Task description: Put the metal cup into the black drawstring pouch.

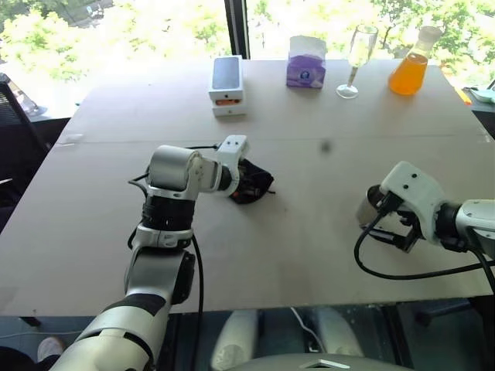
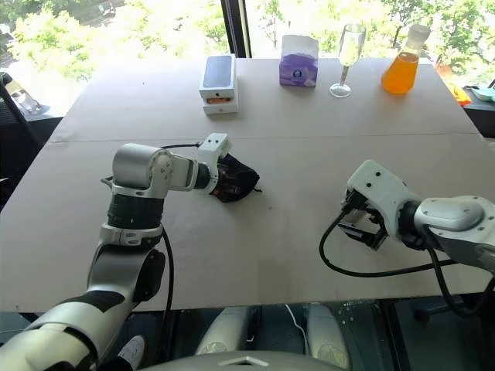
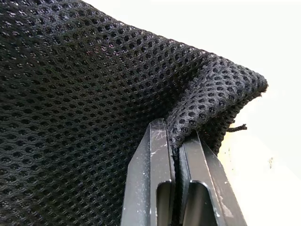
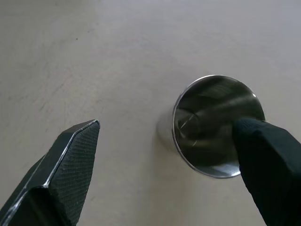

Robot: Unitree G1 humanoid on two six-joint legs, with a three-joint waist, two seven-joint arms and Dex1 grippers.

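Left gripper point(image 3: 175, 141) clamped on edge of black pouch point(image 1: 251, 184) mid-table. Right gripper point(image 4: 169, 155) spread wide over upright metal cup point(image 4: 211, 125) near table's right front edge, one finger over its mouth. Risk: misaligned closing tips cup, rolls it off table point(image 1: 309, 247).

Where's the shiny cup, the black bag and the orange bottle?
metal cup point(image 4: 217, 123), right wrist view, on its dark inside.
black drawstring pouch point(image 3: 84, 94), left wrist view, on its mesh fabric.
flask of orange liquid point(image 1: 408, 74), left eye view, on its orange belly.
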